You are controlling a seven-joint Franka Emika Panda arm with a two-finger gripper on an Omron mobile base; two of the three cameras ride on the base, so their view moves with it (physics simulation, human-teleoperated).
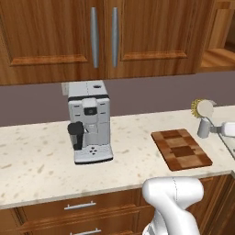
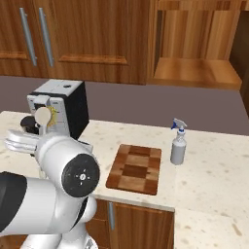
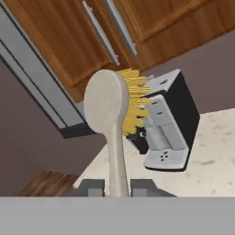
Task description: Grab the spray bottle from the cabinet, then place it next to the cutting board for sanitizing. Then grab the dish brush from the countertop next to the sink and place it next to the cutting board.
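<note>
The gripper (image 3: pixel 117 188) is clamped on the dish brush (image 3: pixel 110 114), held above the counter (image 2: pixel 214 160); the spray bottle (image 2: pixel 178 146) already stands beside the cutting board (image 2: pixel 136 168). It should lower the brush level onto bare counter just beside the board, clear of the bottle.

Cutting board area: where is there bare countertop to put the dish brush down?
Bare countertop lies between the coffee machine and the cutting board, and a wider stretch runs right of the spray bottle. The crowded spot is the narrow gap between board and bottle. The gripper holds the dish brush upright.
</note>
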